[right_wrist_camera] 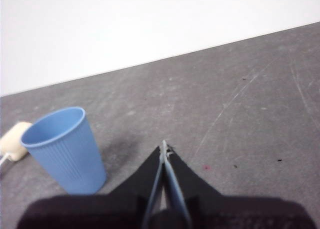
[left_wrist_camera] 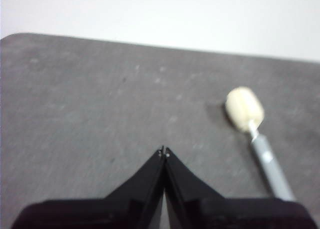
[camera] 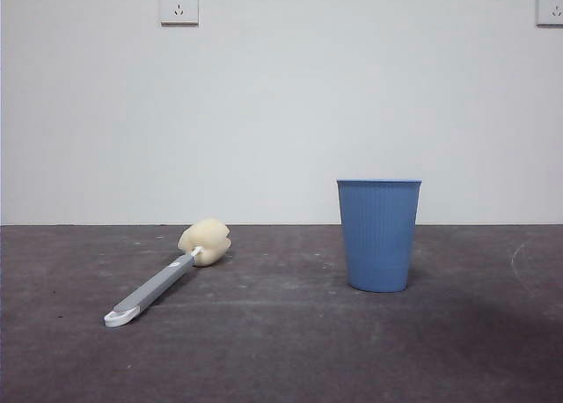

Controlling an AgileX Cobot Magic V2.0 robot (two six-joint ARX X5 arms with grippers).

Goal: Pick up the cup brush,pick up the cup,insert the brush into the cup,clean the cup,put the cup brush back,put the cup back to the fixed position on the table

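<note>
Front view: ribbed cup (camera: 378, 236), seemingly spongy cup brush (camera: 171, 274).

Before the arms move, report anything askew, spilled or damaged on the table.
Nothing stands out. The cup stands upright and the cup brush lies flat beside it, apart. The table shows only faint scuffs.

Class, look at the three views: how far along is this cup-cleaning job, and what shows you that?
Nothing looks done yet. The cup brush lies flat on the table and the cup stands upright, apart from it. Nothing is in hand: the left hand is shut near the brush, the right hand shut beside the cup, both empty. Every step remains: picking both up, inserting, cleaning, putting both back.
</note>
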